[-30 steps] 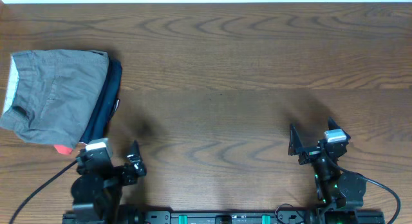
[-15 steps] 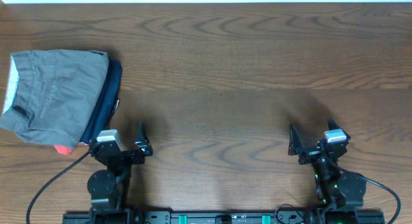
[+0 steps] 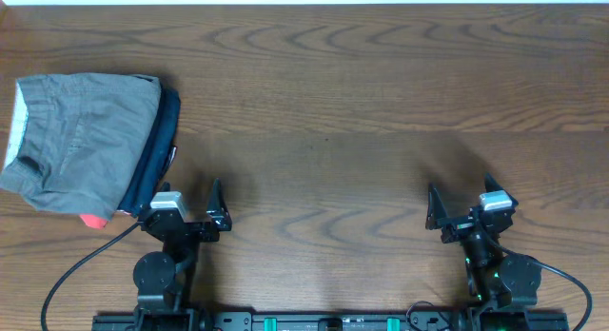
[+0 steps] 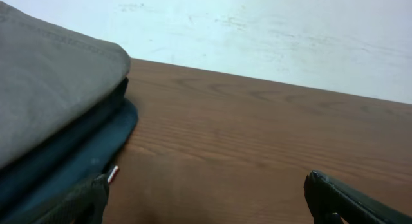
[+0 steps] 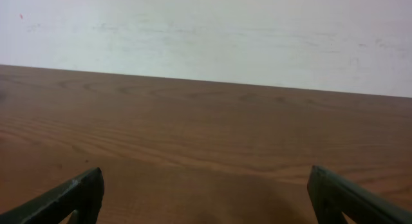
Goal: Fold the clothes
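**Change of state.** Over the last second the left arm swings from a tilted pose at the near left corner to an upright pose further in. The left end effector now faces straight across the worktop, in the same attitude as the right end effector. The right arm does not move in that interval, and neither do the garments.

**End effector state.** Both end effectors are spread wide and hold nothing. In each wrist view the two fingers sit at opposite lower corners of the frame, with bare wood between them.

**Location of the task item.** The grey shorts lie at the left side of the worktop. They are folded into a compact block, with the lighter waistband lining showing at the outer left edge. The shorts rest on top of the dark navy garments, whose edge protrudes on the right side of the stack. A small red cloth shows at the near edge of the stack. In the left wrist view the stack stands just ahead and to the left, clear of the fingers.

**Meaning for the task.** Both arms are parked and the shorts are already stacked, so the fold is judged complete or nearly so.

**Containers.** No container is in view. The stack sits directly on the worktop.
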